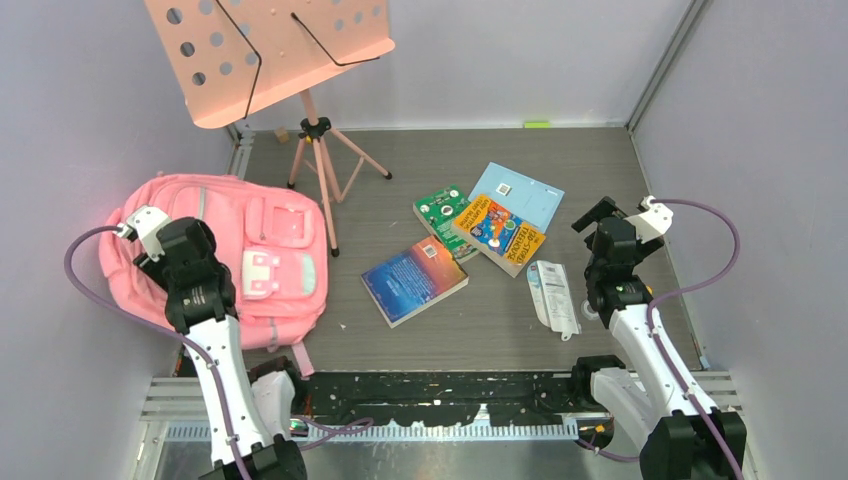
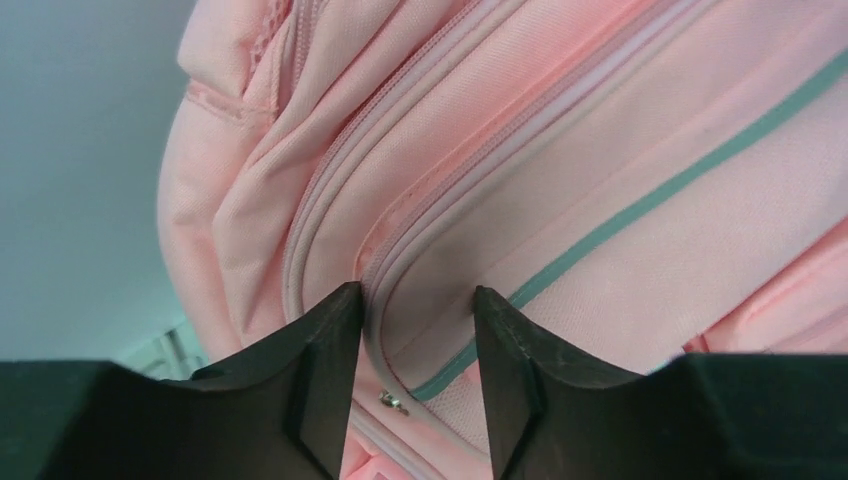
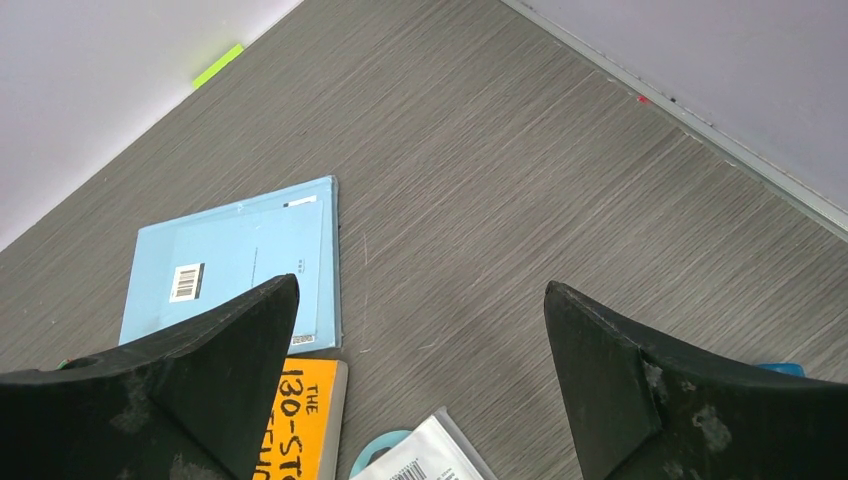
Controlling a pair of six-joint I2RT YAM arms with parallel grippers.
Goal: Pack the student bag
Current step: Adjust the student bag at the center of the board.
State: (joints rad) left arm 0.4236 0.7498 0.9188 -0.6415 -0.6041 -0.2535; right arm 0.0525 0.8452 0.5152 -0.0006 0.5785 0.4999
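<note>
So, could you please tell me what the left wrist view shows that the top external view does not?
Only the left wrist view: the zip seams close up and a small metal zip pull between the left gripper's parted fingers. Only the top external view: the music stand, four books, a plastic packet and the right gripper. Both: the pink student bag, with the left gripper over it.

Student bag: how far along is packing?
Done: nothing visibly packed. In hand: left end effector is at the student bag, fingers either side of a zip line; grip unclear, and the zip looks closed. Left: four books and a packet lie on the table outside the bag; right end effector open, empty, near them.
</note>
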